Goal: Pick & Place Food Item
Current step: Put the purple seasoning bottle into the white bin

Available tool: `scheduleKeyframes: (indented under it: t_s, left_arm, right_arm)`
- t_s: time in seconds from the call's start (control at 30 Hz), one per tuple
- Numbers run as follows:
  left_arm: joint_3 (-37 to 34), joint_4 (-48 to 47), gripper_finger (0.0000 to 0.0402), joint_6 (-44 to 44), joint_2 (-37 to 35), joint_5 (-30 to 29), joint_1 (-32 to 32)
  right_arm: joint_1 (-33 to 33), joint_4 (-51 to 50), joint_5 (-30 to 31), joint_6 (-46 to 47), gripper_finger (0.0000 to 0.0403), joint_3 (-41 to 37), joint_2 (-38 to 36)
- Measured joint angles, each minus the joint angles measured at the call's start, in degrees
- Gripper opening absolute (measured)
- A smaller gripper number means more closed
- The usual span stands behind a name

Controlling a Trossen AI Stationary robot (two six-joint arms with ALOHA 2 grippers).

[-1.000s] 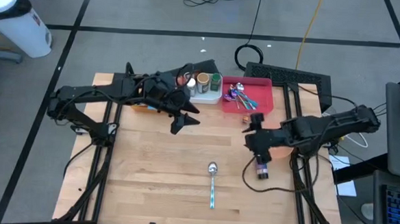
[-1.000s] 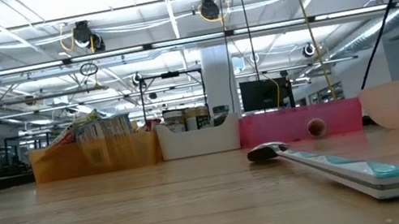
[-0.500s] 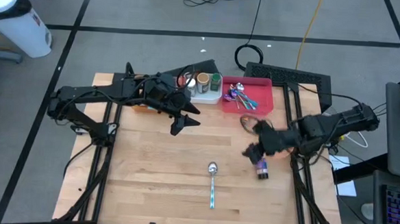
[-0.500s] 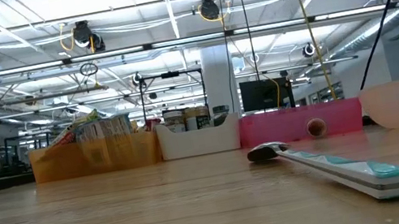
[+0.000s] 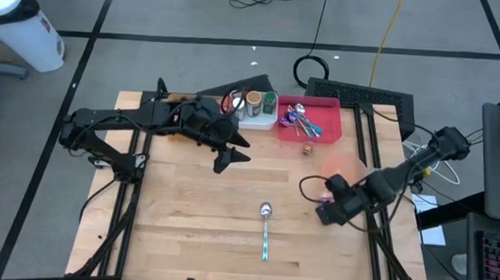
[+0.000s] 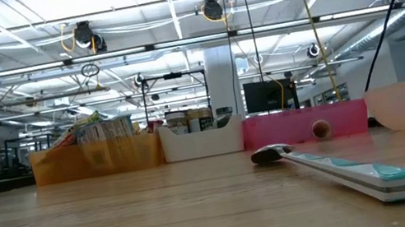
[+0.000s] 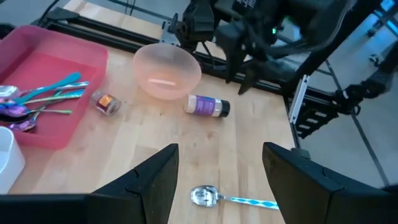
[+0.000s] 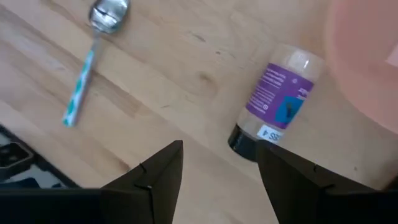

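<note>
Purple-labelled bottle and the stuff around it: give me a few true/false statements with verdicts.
1. The bottle lies on its side on the table. True.
2. The right gripper is shut on the bottle. False: its fingers stand apart above the bottle, holding nothing.
3. The spoon sits in the red tray. False: it lies on the bare wood near the table's front; other utensils are in the tray.
4. The pink bowl is on the table next to the bottle. True.
5. The left gripper holds the spoon. False: it is open and empty, up above the table by the bins.
</note>
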Motion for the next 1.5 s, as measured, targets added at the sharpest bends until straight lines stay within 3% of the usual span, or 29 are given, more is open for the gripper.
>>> scheduleKeyframes:
  t_s: [0.33,0.57,0.7,0.9,1.33,1.5]
  left_arm:
    - [0.0,0.25,0.0241,-4.02,-0.24,-1.39,-1.48]
    - [0.01,-0.09,0.0241,3.26,-0.24,-1.2,-1.15]
    - [0.02,-0.5,0.0241,7.31,-0.24,2.76,-0.05]
    - [0.02,-0.63,0.0241,9.7,-0.24,5.69,1.34]
    - [0.01,-0.07,0.0241,10.96,-0.24,5.78,3.61]
    - [0.02,1.43,0.0241,9.42,-0.24,5.61,4.52]
  right_arm:
    - [2.68,14.25,-0.8,0.92,0.0231,-8.36,-0.02]
    - [3.34,21.32,1.4,8.21,0.0271,-10.29,-0.02]
    - [3.68,24.64,1.63,10.62,0.0286,-11.24,-0.02]
    - [3.58,25.97,1.59,11.2,0.0288,-11.57,-0.02]
    - [3.57,24.73,1.57,5.26,0.029,-11.59,-0.02]
    - [3.57,20.78,-0.65,5.27,0.0309,-11.59,-0.02]
